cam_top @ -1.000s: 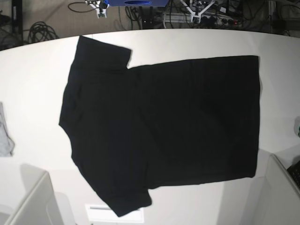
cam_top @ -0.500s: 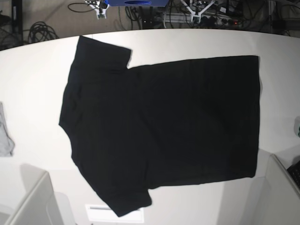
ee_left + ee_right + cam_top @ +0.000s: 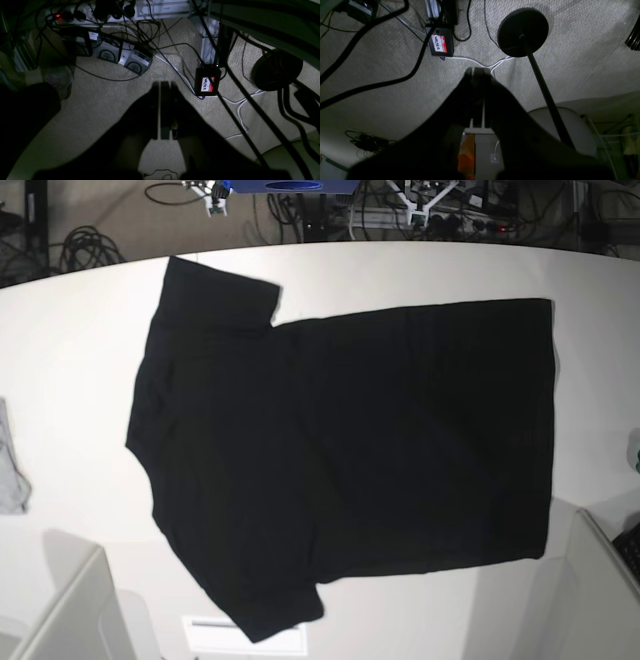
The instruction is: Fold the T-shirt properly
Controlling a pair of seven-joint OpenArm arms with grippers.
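Nothing has moved since the earlier frames. T-shirt point(image 3: 340, 450) lies spread flat, plain side up, on the white surface point(image 3: 80, 360), sleeves at base view's left; no fold made, all folding left. Small grey cloth point(image 3: 10, 465) at the left edge, clear of it. Left end effector point(image 3: 163, 110) and right end effector point(image 3: 477, 95) both closed, empty, hanging over floor cables, off the surface.

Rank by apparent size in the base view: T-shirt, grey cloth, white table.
1. White table, spans nearly the whole frame.
2. T-shirt, spread flat, covers much of the table.
3. Grey cloth, a small strip at the left edge; partly cut off by the frame, so its full size is unclear.
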